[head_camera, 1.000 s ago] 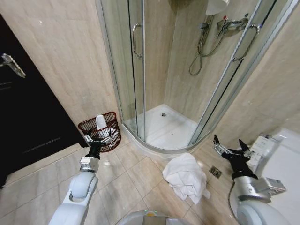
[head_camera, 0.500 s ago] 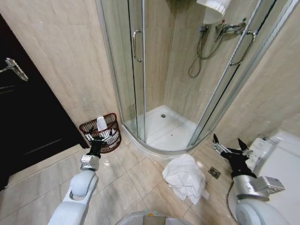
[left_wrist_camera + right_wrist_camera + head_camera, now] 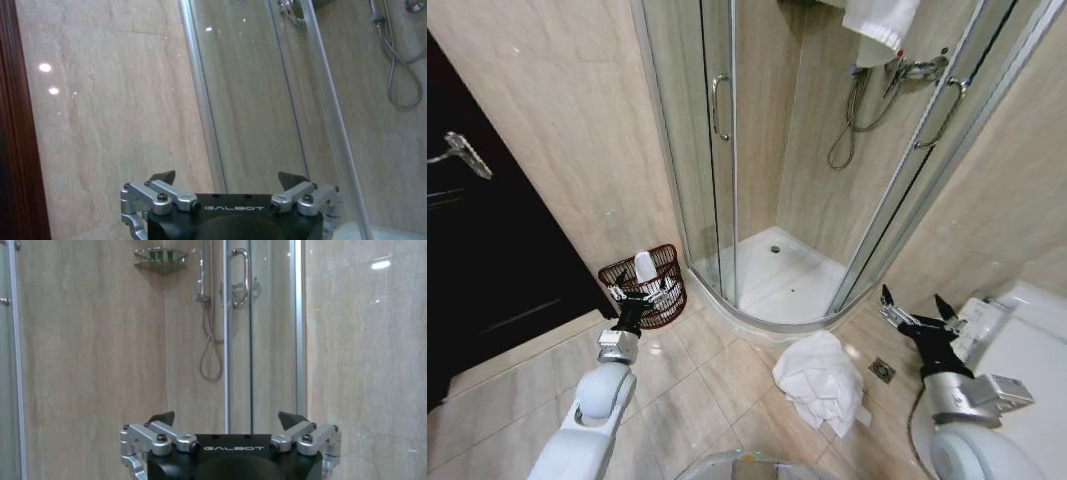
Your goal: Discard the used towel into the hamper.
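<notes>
A white towel [image 3: 823, 381] lies crumpled on the floor [image 3: 707, 375], low in the middle of the frame. The hamper [image 3: 649, 283] stands at the left by the shower door [image 3: 710, 150], with something white inside, maybe a cloth. The left claw [image 3: 638, 296] hangs wide open just in front of the hamper. The right claw [image 3: 917, 311] is wide open too, at the lower right, holding nothing.

One hamper [image 3: 644, 284] stands at centre left of the head view, with one white item [image 3: 644, 265] inside. One crumpled white towel [image 3: 824, 378] lies on the floor at lower centre. Two grippers show: left gripper [image 3: 640, 296] and right gripper [image 3: 916, 312], both spread wide.
</notes>
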`<state>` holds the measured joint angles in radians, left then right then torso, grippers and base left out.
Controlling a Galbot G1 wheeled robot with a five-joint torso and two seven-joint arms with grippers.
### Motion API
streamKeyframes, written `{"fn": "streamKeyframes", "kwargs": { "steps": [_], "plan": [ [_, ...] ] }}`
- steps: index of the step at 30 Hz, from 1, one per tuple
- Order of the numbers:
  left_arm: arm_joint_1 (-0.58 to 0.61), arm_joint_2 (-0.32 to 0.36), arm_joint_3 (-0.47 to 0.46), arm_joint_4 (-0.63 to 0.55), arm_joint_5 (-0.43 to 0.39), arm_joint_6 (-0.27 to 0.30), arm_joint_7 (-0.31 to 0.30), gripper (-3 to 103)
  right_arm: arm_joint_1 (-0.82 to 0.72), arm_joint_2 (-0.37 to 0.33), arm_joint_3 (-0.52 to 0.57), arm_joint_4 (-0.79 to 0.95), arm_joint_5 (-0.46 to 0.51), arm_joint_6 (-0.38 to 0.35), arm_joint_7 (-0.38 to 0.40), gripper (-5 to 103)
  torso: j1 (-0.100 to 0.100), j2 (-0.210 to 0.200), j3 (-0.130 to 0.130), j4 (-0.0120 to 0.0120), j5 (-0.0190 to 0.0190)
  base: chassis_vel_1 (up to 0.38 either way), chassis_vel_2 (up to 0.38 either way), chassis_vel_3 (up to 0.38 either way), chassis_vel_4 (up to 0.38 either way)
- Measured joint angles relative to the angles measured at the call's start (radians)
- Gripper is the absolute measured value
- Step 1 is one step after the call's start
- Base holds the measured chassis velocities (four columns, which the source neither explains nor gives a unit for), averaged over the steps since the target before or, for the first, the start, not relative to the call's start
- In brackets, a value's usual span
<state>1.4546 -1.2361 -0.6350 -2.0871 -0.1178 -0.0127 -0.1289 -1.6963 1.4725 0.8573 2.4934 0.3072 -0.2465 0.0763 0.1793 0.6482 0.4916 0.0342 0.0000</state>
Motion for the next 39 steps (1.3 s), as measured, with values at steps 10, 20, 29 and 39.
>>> {"fn": "streamKeyframes", "kwargs": {
  "steps": [10, 20, 29, 39],
  "plan": [
    [0.001, 0.0, -0.01, -0.006, -0.003, -0.001, 0.0, 100, 0.001, -0.004, 0.005, 0.005, 0.003, -0.001, 0.0, 100, 0.021, 0.049, 0.028, 0.0, 0.0, 0.0, 0.0, 0.0, 0.0],
    [0.012, -0.014, -0.01, -0.036, -0.02, 0.011, 0.001, 100, 0.004, -0.02, 0.015, 0.006, 0.028, -0.02, 0.012, 100, 0.04, 0.094, 0.054, 0.0, 0.0, 0.0, 0.0, 0.0, 0.0],
    [0.034, -0.018, -0.039, -0.082, -0.036, 0.04, 0.017, 100, 0.021, -0.067, 0.026, 0.007, 0.093, -0.055, 0.039, 100, 0.056, 0.133, 0.076, 0.0, 0.0, 0.0, 0.0, 0.0, 0.0],
    [0.059, -0.027, -0.061, -0.097, -0.036, 0.037, 0.026, 100, 0.1, -0.201, 0.053, 0.007, 0.161, -0.093, 0.103, 100, 0.076, 0.178, 0.101, -0.0001, 0.0003, 0.0, 0.0, 0.0, 0.0]
  ]
}}
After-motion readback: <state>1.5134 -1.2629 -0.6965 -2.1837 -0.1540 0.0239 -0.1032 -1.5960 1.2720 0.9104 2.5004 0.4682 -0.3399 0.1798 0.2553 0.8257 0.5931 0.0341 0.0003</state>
